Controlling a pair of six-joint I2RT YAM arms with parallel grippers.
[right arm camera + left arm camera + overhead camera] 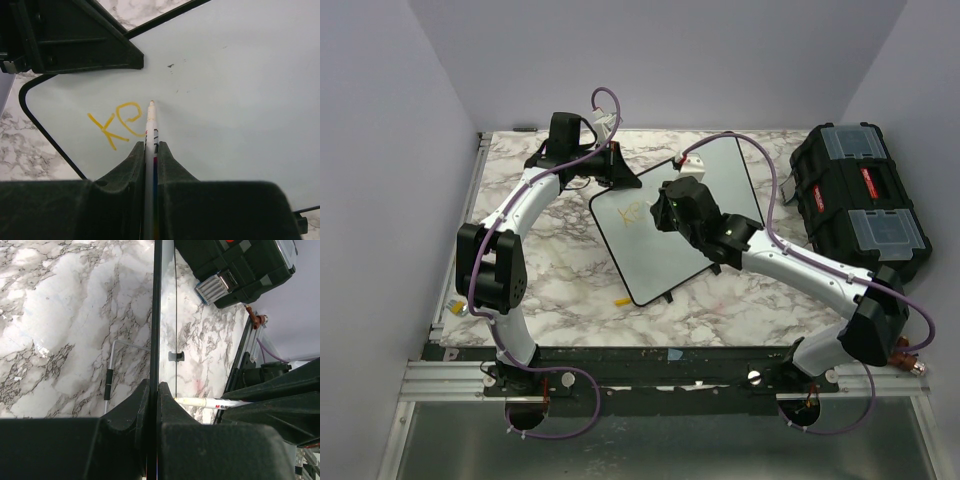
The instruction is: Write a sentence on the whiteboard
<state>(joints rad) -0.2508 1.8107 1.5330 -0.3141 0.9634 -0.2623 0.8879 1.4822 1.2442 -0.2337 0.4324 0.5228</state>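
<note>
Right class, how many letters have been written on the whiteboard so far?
2. A K near the whiteboard's rounded corner, and an e right beside it, by the pen tip. The pen overlaps the e's edge, so a small stroke may be hidden.

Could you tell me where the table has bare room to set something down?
Bare marble lies between the left arm and the whiteboard, and in front of the board toward the near edge, save a small yellow piece. Between whiteboard and toolbox it is crowded: the right arm and its cable cross there.
</note>
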